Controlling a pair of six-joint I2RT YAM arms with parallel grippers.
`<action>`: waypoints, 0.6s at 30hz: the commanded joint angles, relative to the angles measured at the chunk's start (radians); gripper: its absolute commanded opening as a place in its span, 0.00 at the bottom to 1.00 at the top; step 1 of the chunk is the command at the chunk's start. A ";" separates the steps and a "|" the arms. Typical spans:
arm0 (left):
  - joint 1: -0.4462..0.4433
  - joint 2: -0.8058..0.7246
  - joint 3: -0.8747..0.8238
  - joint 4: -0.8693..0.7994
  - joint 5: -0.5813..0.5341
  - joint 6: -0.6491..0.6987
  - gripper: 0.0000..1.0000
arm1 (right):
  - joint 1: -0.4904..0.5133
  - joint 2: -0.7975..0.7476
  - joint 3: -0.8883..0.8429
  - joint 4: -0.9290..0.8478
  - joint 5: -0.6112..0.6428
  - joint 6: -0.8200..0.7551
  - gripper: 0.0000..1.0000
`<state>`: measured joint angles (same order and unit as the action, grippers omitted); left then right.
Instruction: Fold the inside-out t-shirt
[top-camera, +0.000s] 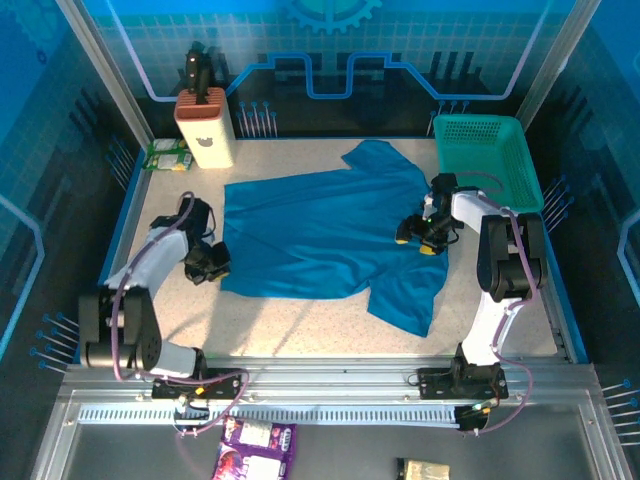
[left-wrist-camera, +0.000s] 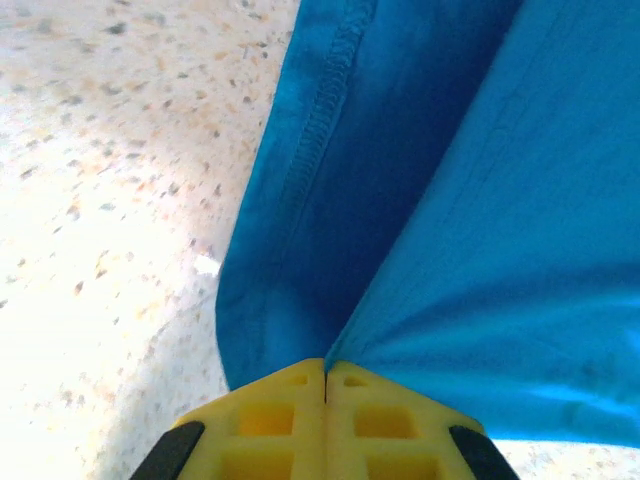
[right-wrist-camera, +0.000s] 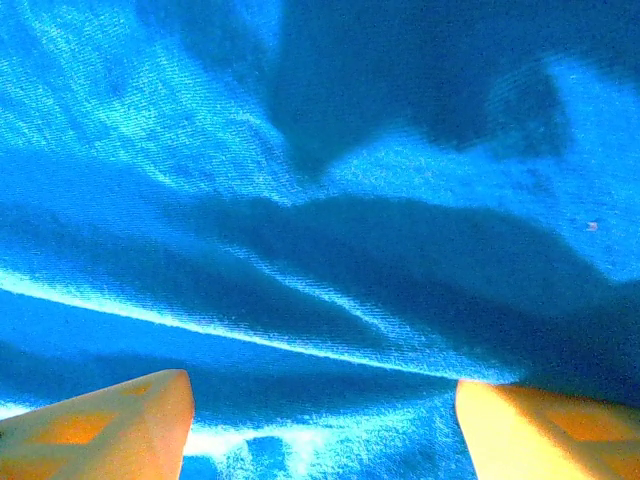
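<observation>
The inside-out t-shirt (top-camera: 320, 235) lies spread across the middle of the table, plain blue, one sleeve toward the basket and one hanging toward the near right. My left gripper (top-camera: 212, 262) sits at the shirt's left edge, and its yellow fingers (left-wrist-camera: 270, 415) are shut on a pinched fold of the t-shirt (left-wrist-camera: 430, 200) beside the stitched hem. My right gripper (top-camera: 418, 238) rests low over the shirt's right side. It stands open, its yellow fingertips (right-wrist-camera: 110, 425) wide apart over the wrinkled t-shirt (right-wrist-camera: 320, 230).
A teal mesh basket (top-camera: 485, 155) stands at the back right. A beige block with a black handle (top-camera: 205, 128) and a green packet (top-camera: 167, 154) sit at the back left. Bare speckled table (top-camera: 300, 325) runs along the near edge.
</observation>
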<state>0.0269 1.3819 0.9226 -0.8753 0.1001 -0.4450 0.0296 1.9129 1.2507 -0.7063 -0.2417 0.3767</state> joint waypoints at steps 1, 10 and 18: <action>-0.027 -0.096 -0.037 -0.136 -0.058 -0.099 0.00 | -0.013 0.024 -0.016 -0.020 0.071 0.006 0.73; -0.033 -0.419 -0.347 -0.056 0.023 -0.491 0.00 | -0.013 0.035 -0.020 -0.014 0.088 0.025 0.73; -0.032 -0.469 -0.523 -0.039 0.064 -0.620 0.00 | -0.013 0.040 -0.011 -0.022 0.100 0.032 0.73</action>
<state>-0.0048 0.9108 0.4278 -0.9047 0.1444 -0.9760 0.0296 1.9129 1.2510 -0.7055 -0.2169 0.3996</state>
